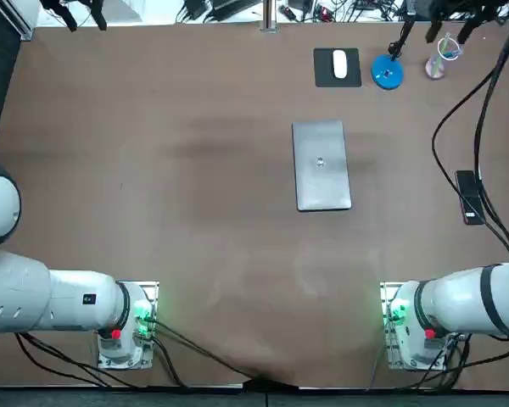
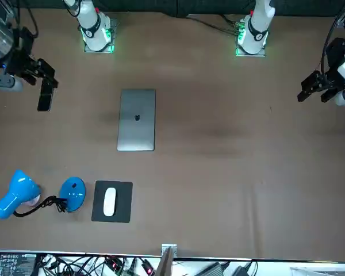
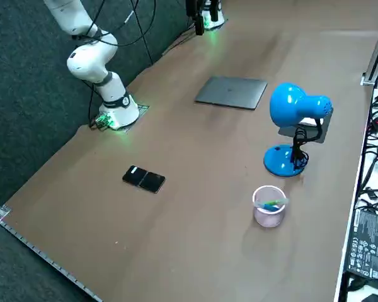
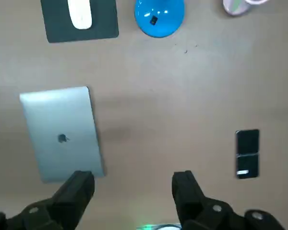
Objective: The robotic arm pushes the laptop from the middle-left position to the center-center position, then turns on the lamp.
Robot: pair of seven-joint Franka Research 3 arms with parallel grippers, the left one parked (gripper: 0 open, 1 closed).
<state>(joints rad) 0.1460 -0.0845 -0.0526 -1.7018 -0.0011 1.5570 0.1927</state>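
Above table (image 1: pixel 153 127) between laptop (image 1: pixel 321 165) and phone (image 1: pixel 469 197), end effector (image 4: pixel 132 178) spread (empty)

Mouse (image 1: pixel 339 64) is sitting on black pad (image 1: pixel 324 77). Phone (image 3: pixel 143 178) is lying flat; clear cup (image 3: pixel 268 214) is standing well apart.

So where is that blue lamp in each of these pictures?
Top view: lamp at the top, right of middle.
Front view: lamp at bottom left.
Right side view: lamp right of middle.
Right wrist view: lamp's base ahead of the open claw.
Landmark: the closed laptop, in all four.
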